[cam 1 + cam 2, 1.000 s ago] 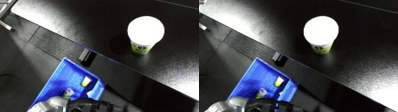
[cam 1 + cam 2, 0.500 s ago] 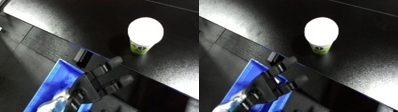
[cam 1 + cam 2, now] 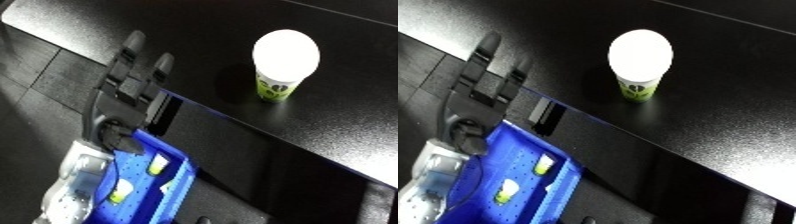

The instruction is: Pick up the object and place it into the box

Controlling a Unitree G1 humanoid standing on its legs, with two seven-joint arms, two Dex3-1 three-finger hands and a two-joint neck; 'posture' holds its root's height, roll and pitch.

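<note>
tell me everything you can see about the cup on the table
The cup stands upright on the black table, well in from its edge. It has a round white lid on top, glaring in the light, and a green wall with dark print below, tapering downward. Nothing touches it; the left hand is raised apart from it, fingers straight.

You see a white-lidded green cup point(image 3: 282, 62) with dark marks, a black table point(image 3: 355, 115), a blue bin point(image 3: 147, 192).
</note>
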